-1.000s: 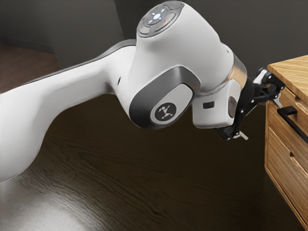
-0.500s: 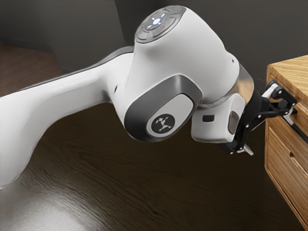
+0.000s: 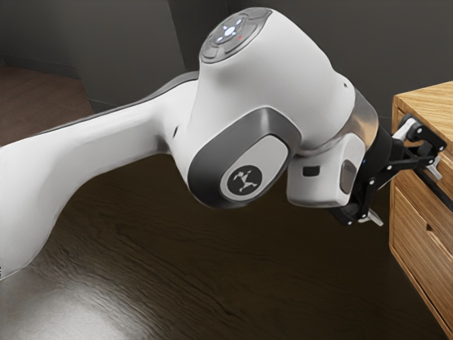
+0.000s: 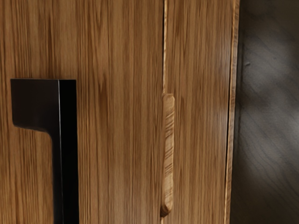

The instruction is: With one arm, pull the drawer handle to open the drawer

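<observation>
Wide-spread fingers [image 3: 403, 191], nothing held, close at drawer [image 4: 117, 93] front. Black handle [image 4: 60, 154] on top drawer, near cabinet [image 3: 417, 283] top edge. Likely rigid, smooth bar on light, straight-sliding drawer. Best taken mid-bar, across thin width.

No legible text or numbers, white emblem [image 3: 244, 179] on arm's grey joint cap [image 3: 212, 152]
</observation>
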You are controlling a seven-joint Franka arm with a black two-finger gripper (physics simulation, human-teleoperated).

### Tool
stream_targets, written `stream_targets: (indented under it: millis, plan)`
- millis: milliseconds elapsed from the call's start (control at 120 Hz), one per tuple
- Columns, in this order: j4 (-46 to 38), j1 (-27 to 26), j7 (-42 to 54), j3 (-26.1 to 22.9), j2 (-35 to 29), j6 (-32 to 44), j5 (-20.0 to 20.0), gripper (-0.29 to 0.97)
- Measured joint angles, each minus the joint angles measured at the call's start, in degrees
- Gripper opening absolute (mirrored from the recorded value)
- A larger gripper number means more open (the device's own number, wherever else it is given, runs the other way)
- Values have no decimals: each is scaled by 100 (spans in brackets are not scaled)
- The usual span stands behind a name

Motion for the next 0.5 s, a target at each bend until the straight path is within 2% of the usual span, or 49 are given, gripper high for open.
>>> stream_targets:
  millis: [75,267,500]
  plan:
    - [60,-1,-17,-8,66,15,8,65]
    - [184,-1,-112,-58,191,34,10,43]
    - [373,-9,-299,-89,344,33,18,22]
